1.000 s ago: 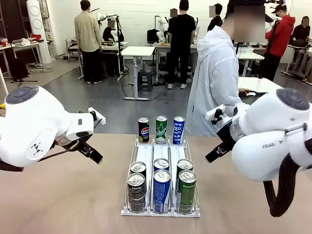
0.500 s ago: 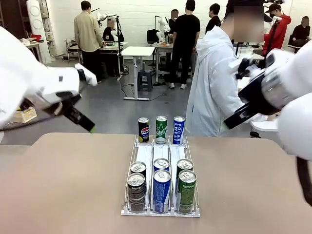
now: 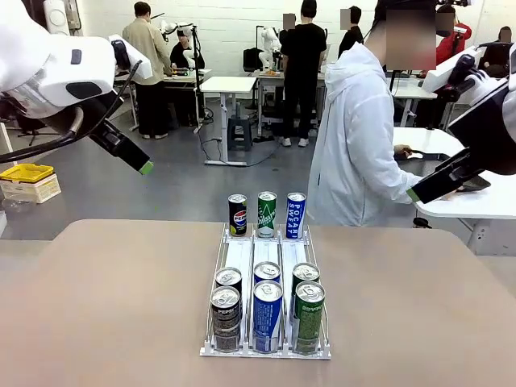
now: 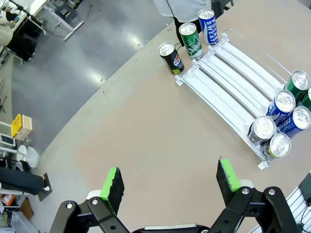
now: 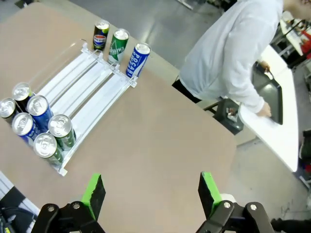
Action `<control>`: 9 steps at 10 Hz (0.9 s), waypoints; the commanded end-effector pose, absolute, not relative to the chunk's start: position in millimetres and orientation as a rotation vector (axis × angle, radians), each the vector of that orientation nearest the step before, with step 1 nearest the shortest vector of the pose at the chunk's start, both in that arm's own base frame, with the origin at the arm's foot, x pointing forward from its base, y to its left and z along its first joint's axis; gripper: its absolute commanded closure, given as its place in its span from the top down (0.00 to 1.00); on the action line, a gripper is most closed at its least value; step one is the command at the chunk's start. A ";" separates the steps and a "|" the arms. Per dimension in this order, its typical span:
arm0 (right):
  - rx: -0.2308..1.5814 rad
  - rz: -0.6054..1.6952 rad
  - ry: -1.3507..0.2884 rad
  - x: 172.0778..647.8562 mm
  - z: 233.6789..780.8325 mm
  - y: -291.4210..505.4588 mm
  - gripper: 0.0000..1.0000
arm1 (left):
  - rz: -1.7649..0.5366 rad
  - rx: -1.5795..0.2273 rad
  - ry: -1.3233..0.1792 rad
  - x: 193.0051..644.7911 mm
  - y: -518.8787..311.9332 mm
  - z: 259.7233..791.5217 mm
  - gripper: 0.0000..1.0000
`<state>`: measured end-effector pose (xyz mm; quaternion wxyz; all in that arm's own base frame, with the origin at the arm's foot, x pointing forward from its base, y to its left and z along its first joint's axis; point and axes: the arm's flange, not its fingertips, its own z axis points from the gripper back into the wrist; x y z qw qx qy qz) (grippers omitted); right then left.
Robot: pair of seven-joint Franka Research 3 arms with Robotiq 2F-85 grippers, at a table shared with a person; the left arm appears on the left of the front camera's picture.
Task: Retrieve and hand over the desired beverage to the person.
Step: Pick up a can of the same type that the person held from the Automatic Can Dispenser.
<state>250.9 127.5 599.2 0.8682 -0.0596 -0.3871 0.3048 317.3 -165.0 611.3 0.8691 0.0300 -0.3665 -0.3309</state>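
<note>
A clear wire rack (image 3: 266, 254) on the tan table holds several cans at its near end: black Pepsi, blue, and green ones. At its far end stand a Pepsi can (image 3: 237, 214), a green can (image 3: 266, 213) and a blue Pocari Sweat can (image 3: 296, 214). The person (image 3: 355, 137) in a white hooded jacket stands behind the table, turned toward a side table. My left gripper (image 3: 142, 165) hangs high at the left, open (image 4: 170, 179) and holding nothing. High at the right, my right gripper (image 3: 418, 193) is also open (image 5: 151, 189) and holds nothing.
A white side table (image 3: 459, 173) stands at the right behind the main table, the person's hand resting on it. A yellow tray (image 3: 26, 172) sits at the far left. The tan table (image 3: 113, 306) is bare on both sides of the rack.
Both arms have lifted from low over the table to high up and out to the sides. The cans have not moved.
</note>
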 end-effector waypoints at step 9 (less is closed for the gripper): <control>0.587 0.470 -0.873 275.2 602.0 -30.6 1.00 | -0.690 -0.694 -0.560 340.5 -52.9 652.8 1.00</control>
